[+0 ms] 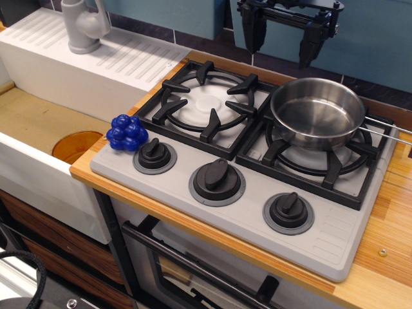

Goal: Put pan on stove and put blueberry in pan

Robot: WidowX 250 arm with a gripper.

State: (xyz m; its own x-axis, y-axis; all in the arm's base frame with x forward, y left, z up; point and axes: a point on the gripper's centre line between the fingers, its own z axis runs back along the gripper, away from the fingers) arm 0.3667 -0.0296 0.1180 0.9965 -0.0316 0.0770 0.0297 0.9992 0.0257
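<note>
The shiny steel pan (317, 112) sits on the right burner of the grey stove (257, 212), its wire handle (385, 129) pointing right. The pan is empty. The blue blueberry (127, 132) rests on the stove's front left corner, next to the left knob (155, 155). My gripper (283, 37) hangs high above the back of the stove, a little behind and left of the pan. Its two black fingers (252, 32) are spread apart and hold nothing.
A white sink (38, 187) with a round orange disc (77, 145) in its basin lies left of the stove. A grey faucet (84, 26) stands on the white drainboard (122, 58) at the back left. The left burner (207, 104) is bare. Wooden counter (386, 225) runs along the right.
</note>
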